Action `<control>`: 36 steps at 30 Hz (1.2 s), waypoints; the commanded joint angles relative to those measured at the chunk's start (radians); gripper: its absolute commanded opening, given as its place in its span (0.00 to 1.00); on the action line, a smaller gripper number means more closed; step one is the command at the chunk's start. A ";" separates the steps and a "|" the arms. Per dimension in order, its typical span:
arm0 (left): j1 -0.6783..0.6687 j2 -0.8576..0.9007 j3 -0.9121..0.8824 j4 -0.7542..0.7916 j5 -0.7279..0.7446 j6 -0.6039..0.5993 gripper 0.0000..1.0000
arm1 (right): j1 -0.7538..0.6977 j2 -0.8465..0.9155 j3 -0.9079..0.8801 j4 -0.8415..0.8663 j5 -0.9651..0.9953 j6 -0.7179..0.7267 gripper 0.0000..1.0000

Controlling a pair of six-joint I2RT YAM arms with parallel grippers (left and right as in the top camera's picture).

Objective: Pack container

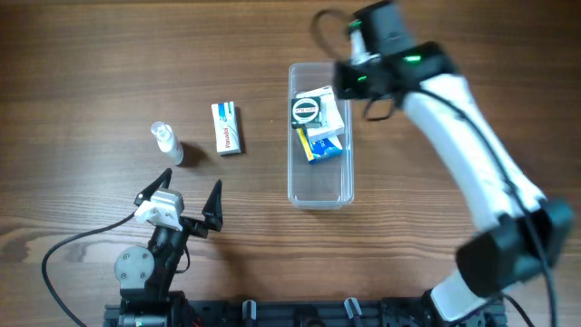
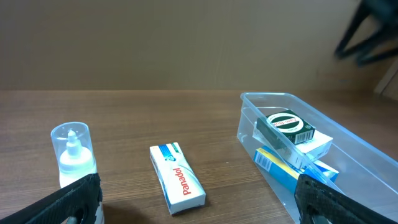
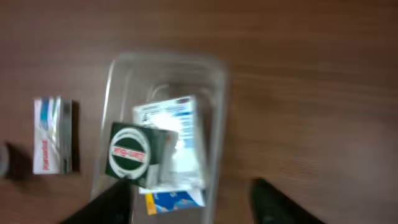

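R tool [image 3: 191,190] spread abv container [image 1: 320,186]; prob 3 boxes [image 1: 320,123] inside.

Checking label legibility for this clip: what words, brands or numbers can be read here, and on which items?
"Panadol": red lettering on the white and blue box lying on the table.
Green box in the container: round logo with lettering, too small to read.
White box and blue and yellow box under it: print too blurred to read.
Bottle: no readable label.
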State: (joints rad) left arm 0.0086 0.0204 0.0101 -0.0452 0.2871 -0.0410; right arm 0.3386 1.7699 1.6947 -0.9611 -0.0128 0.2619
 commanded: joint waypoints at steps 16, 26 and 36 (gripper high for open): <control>0.006 -0.006 -0.005 -0.003 0.016 0.014 1.00 | -0.665 -0.059 -0.042 -0.102 0.069 0.160 1.00; 0.006 -0.006 -0.005 -0.003 0.016 0.014 1.00 | -0.665 -0.059 -0.045 -0.094 0.068 0.160 1.00; 0.006 -0.005 0.067 0.314 0.539 -0.202 1.00 | -0.665 -0.059 -0.045 -0.094 0.069 0.159 1.00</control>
State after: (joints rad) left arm 0.0093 0.0200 0.0151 0.2794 0.6479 -0.0978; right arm -0.3283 1.6985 1.6554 -1.0573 0.0425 0.4046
